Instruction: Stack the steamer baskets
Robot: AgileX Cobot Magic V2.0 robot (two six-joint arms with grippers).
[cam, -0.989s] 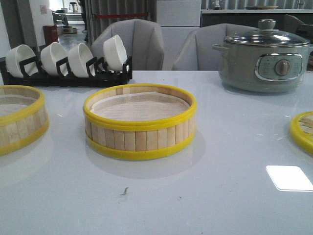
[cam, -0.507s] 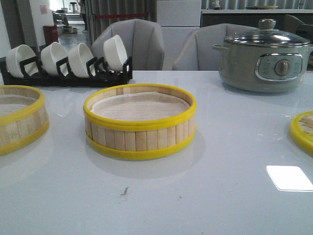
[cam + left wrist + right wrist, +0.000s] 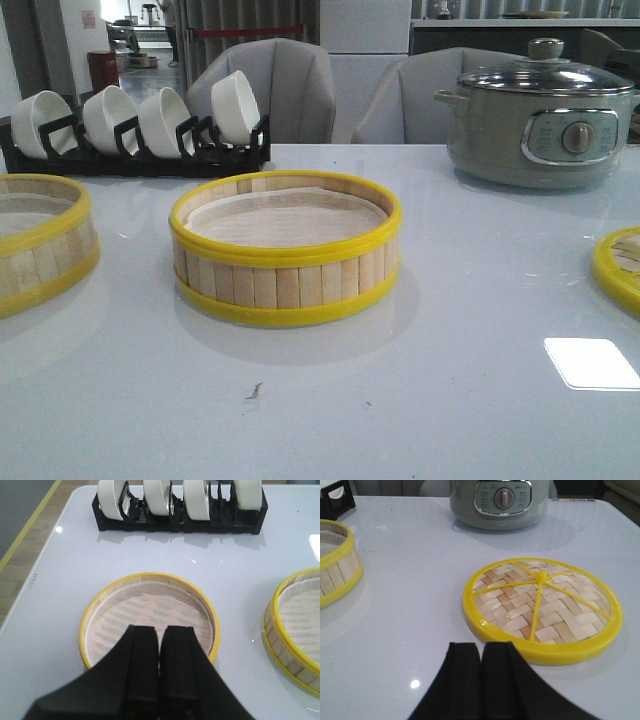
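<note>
Both tools — left tool (image 3: 160, 652) and right tool (image 3: 481, 667) — seem closed, fingers together, gripping nothing.

white table (image 3: 450, 420); baskets (image 3: 286, 250), lid (image 3: 542, 607), pot (image 3: 540, 115), rack (image 3: 135, 155)

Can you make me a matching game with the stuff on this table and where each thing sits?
Things:
1. middle basket
2. woven lid
3. white bowls
4. grey-green pot

Places:
A. standing in the black rack, back left
B. back right of the table
C. flat on the table, near the right tool
D. centre of the table, paper liner inside

Pairs: 1-D, 2-C, 3-A, 4-B
</note>
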